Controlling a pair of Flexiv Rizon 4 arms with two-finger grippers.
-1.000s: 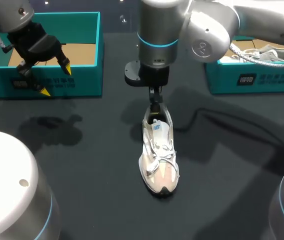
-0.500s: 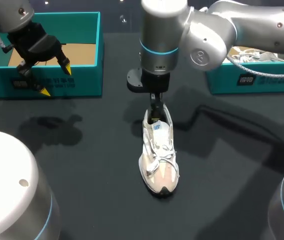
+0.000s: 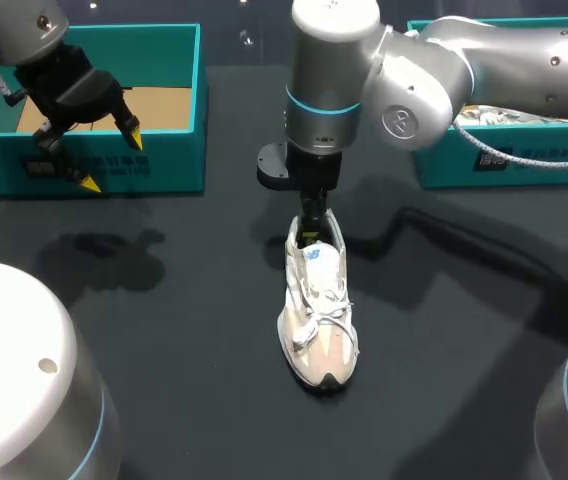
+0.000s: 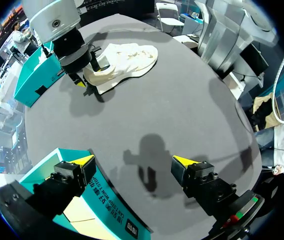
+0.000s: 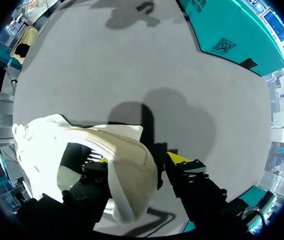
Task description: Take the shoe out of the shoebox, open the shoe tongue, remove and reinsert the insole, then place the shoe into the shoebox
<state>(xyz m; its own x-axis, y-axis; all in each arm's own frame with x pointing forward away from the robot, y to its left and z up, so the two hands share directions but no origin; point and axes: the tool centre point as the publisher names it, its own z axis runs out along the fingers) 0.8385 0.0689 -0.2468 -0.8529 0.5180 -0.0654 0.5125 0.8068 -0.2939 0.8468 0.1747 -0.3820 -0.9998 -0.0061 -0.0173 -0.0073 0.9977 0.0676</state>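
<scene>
Shoe [image 3: 319, 310] lying on dark table [image 3: 164, 330], approx. ctr, out of both boxes: toe twd near edge, heel twd far side, laces up, pale upper w/ dark toe tip. Sole flat on table.

Right hand [image 3: 311, 222] straight down at heel, arm coming in from right and bent over ctr. In right wrist view, right hand [image 5: 141, 160] closing on heel wall of shoe [image 5: 47, 135]: one finger down inside the opening, the other outside behind the heel, yellow tips on both sides of the collar.

Left hand [image 3: 114, 160] at far left, hanging above near wall of left shoebox [image 3: 164, 170], spread wide, nothing btwn fingers. Same in left wrist view: left hand [image 4: 134, 161] w/ tips well apart, teal shoebox wall [image 4: 102, 200] under one finger, bare table under the other; shoe [image 4: 124, 60] well ahead.

Brown cardboard floor visible in left shoebox. Right shoebox [image 3: 524, 160] at far right, partly hidden by right arm.
</scene>
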